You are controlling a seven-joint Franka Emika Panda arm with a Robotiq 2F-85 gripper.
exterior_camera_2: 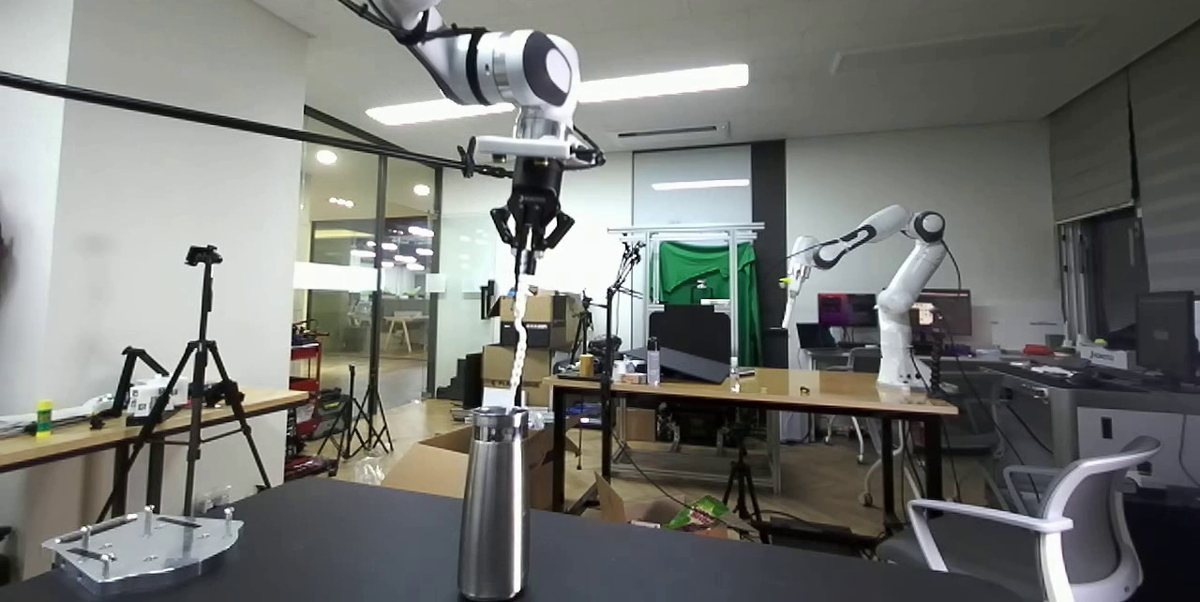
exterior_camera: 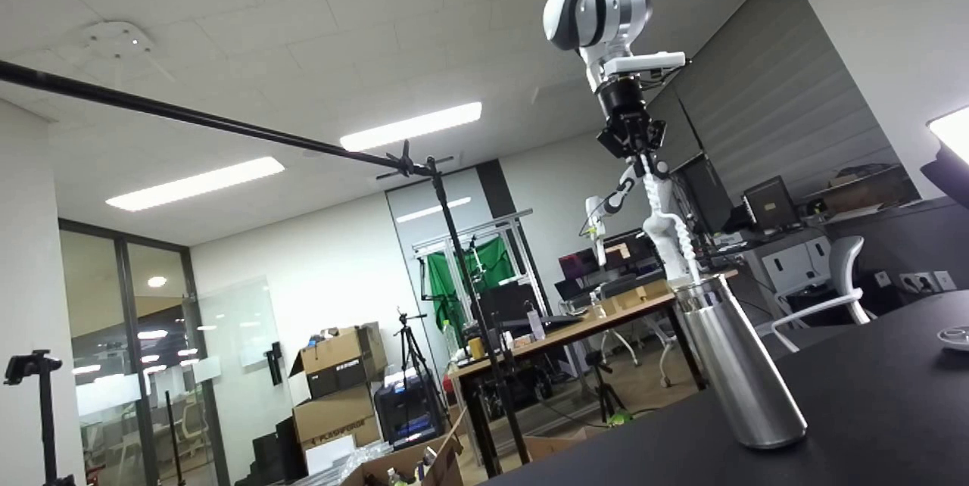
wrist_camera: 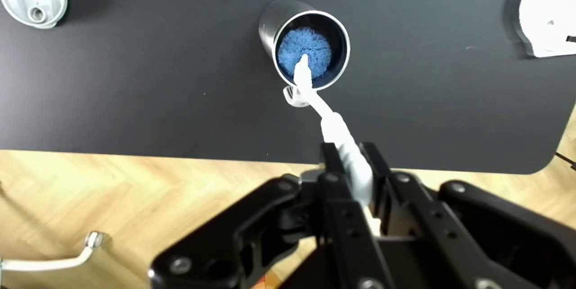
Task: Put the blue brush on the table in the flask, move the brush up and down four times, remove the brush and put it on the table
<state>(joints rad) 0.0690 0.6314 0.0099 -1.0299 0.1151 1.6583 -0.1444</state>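
The claw (wrist_camera: 350, 151) grips the blue bottle brush (wrist_camera: 334, 129) by its white handle (exterior_camera_2: 519, 330), bristles (wrist_camera: 299, 45) inside the steel flask (exterior_camera_2: 495, 508). Stroke along the flask's axis; halt each upstroke below the rim (wrist_camera: 348, 50).

part-blocked: mouth of flask (wrist_camera: 272, 24), by blue brush (wrist_camera: 335, 130) | free: table (wrist_camera: 180, 77) either side, wrist view

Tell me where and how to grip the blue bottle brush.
Take the blue bottle brush by its thick white upper handle, from above: likely best, and where the end effector grips now. That part points up out of the steel flask, while the blue bristles sit inside the flask's mouth.
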